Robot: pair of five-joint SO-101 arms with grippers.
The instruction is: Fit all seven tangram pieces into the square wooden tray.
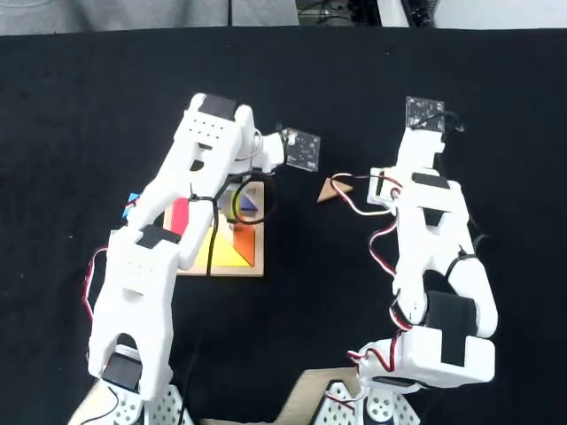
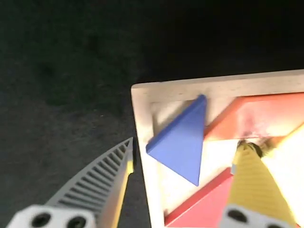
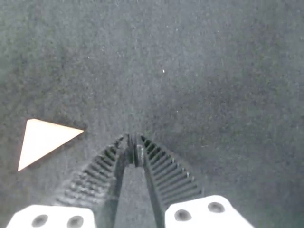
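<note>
The square wooden tray [image 1: 241, 270] lies under the left arm and holds red [image 1: 181, 215], yellow [image 1: 232, 254] and orange [image 1: 246, 235] pieces. In the left wrist view a blue triangle [image 2: 183, 140] lies tilted in the tray's corner [image 2: 142, 109], beside the orange piece [image 2: 259, 116] and the red piece [image 2: 199, 209]. My left gripper [image 2: 186, 144] is open, one finger [image 2: 111, 183] outside the tray wall and the other [image 2: 251, 183] inside. A tan triangle [image 1: 334, 189] [image 3: 45, 140] rests on the cloth. Beside it, my right gripper [image 3: 131, 145] is shut on nothing.
A light blue piece [image 1: 132, 203] peeks out beside the tray's left side, mostly hidden by the left arm. Black cloth covers most of the table. Both arm bases stand at the near edge.
</note>
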